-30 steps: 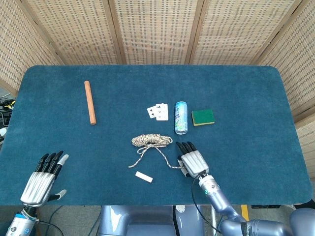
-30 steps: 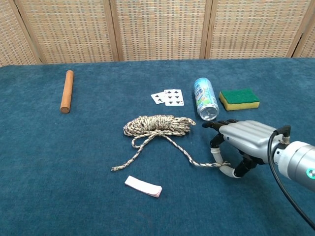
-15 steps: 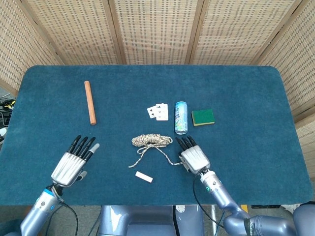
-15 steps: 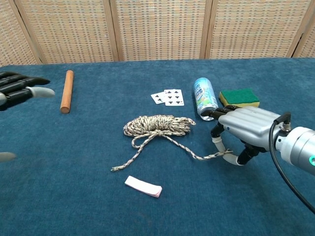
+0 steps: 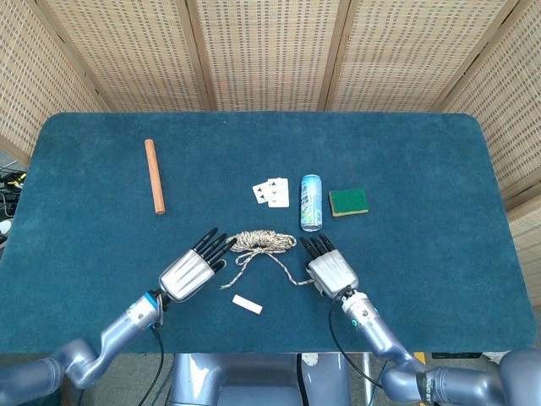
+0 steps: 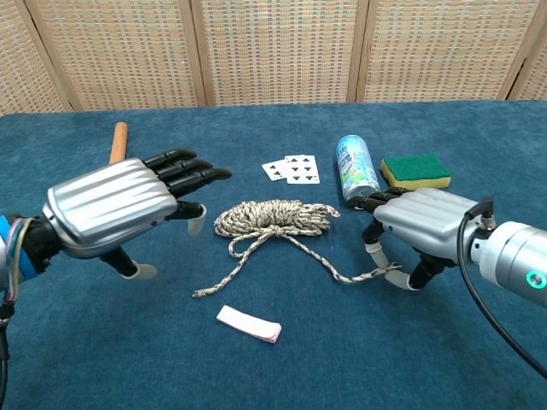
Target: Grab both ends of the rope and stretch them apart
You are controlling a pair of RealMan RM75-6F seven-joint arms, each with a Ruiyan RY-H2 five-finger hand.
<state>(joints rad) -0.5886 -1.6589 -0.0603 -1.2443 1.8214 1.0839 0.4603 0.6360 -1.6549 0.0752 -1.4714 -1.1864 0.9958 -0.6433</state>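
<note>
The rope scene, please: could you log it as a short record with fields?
rope: coiled bundle, two loose ends trailing on the table
right hand: pinches one rope end
left hand: fingers spread, holds nothing, beside the coil
other rope end: free on the cloth
nearby: can, sponge, playing cards

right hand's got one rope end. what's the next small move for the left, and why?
Probably lower the left hand onto the loose rope end and pinch it. That hand hovers open, holding nothing, to the left of the rope coil, with the free end lying on the cloth in front of it, near the white slip. The right hand already pinches the other end, so stretching awaits this grasp.
</note>
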